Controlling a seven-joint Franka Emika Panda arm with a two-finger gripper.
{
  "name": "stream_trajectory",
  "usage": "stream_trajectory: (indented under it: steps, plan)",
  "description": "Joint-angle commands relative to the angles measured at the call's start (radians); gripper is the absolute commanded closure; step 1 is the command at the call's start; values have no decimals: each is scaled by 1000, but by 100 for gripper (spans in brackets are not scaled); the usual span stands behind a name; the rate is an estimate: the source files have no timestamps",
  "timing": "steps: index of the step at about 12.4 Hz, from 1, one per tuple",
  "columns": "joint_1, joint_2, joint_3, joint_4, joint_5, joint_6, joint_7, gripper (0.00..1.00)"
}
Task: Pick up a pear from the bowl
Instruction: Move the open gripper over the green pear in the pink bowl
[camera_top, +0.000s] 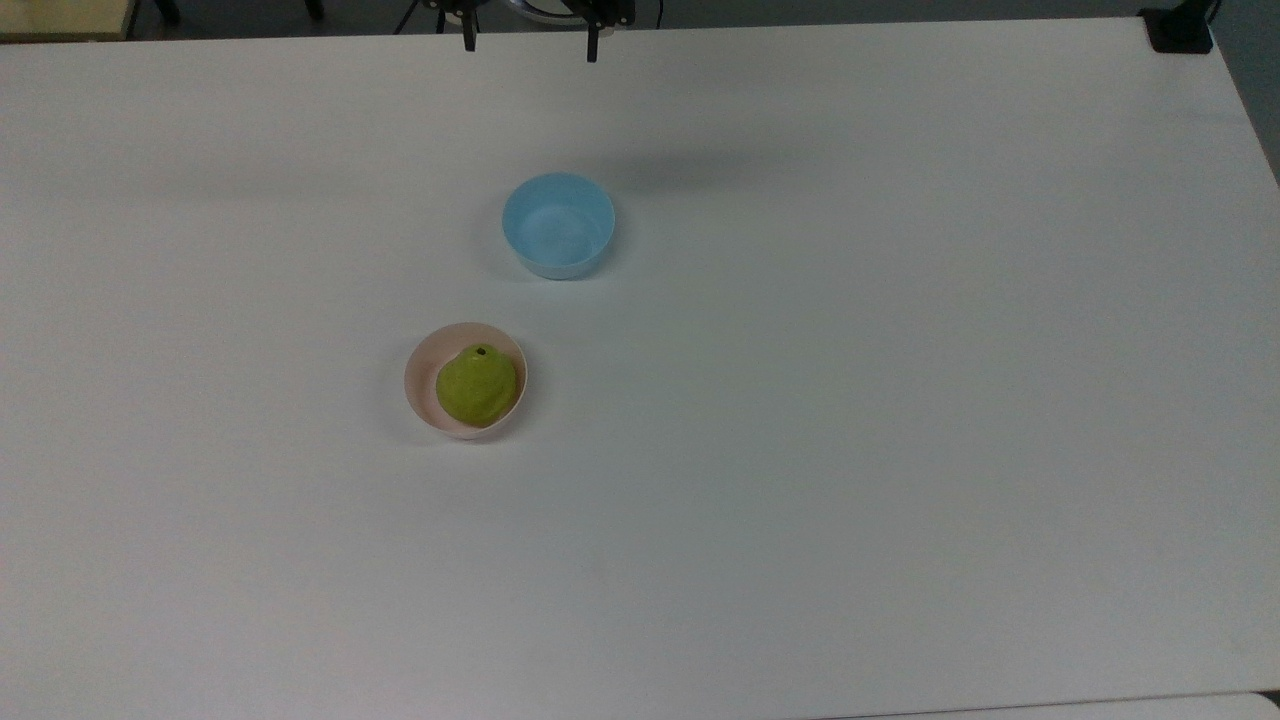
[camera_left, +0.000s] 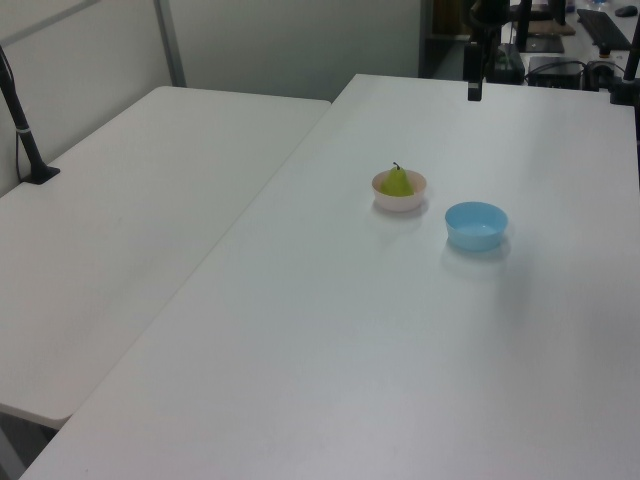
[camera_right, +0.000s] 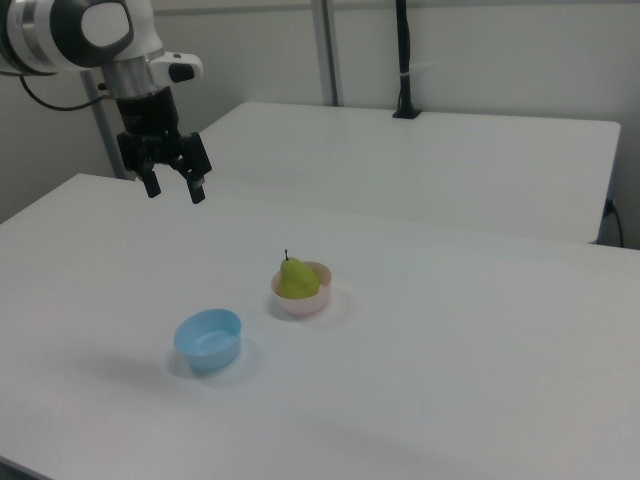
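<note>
A yellow-green pear (camera_top: 477, 385) (camera_left: 397, 182) (camera_right: 293, 280) stands upright with its stem up inside the pale pink bowl (camera_top: 418, 372) (camera_left: 401, 202) (camera_right: 306, 303), a little left of centre in the top view. My gripper (camera_top: 530, 48) (camera_left: 474, 94) (camera_right: 176, 193) hangs open and empty, high above the table's far edge in the top view. It is well away from the pear, beyond the light blue bowl. Nothing lies between its fingers.
An empty light blue bowl (camera_top: 558, 225) (camera_left: 476, 225) (camera_right: 208, 340) sits between the gripper and the pink bowl. A second white table (camera_left: 130, 200) (camera_right: 420, 160) adjoins this one, with a black post (camera_right: 404, 60) clamped on it. A black clamp (camera_top: 1180, 30) sits at the top view's right corner.
</note>
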Motion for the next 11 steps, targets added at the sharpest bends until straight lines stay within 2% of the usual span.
stream_trajectory:
  steps: [1,7,9,11]
  plan:
    - [12,-7,-10,-19,-10,41,-19,0]
    - [5,10,-11,-15,-11,56,-19,0]
    - [1,18,-19,-18,-10,119,-19,0]
    - [-36,54,-20,-15,-10,198,-25,0]
